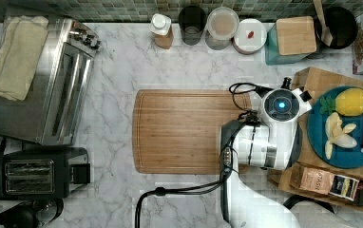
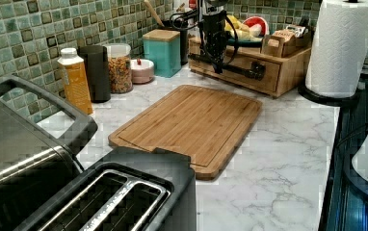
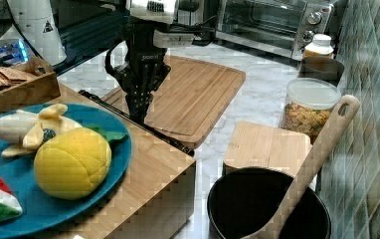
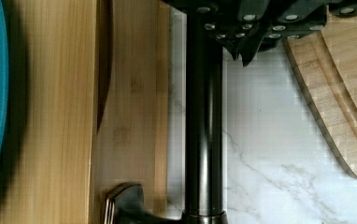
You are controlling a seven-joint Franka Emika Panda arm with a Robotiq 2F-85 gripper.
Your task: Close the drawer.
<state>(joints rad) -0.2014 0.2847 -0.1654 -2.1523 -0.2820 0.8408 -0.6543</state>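
The drawer (image 2: 242,73) is set in the front of a wooden stand, with a black bar handle (image 2: 232,69) across its face. In the wrist view the drawer's (image 4: 134,93) top edge shows as a narrow strip past the stand top, a thin dark gap between them. My gripper (image 4: 242,55) points down right beside the handle (image 4: 204,116), on the counter side of it, fingers shut with nothing between them. The right view has the gripper (image 3: 139,115) at the handle (image 3: 173,142), just in front of the stand.
A wooden cutting board (image 1: 184,130) lies on the marble counter close in front of the stand. A blue plate (image 1: 317,137) with toy fruit and a tea box (image 1: 329,183) sit on the stand top. A paper towel roll (image 2: 341,48) stands beside it; jars line the back wall.
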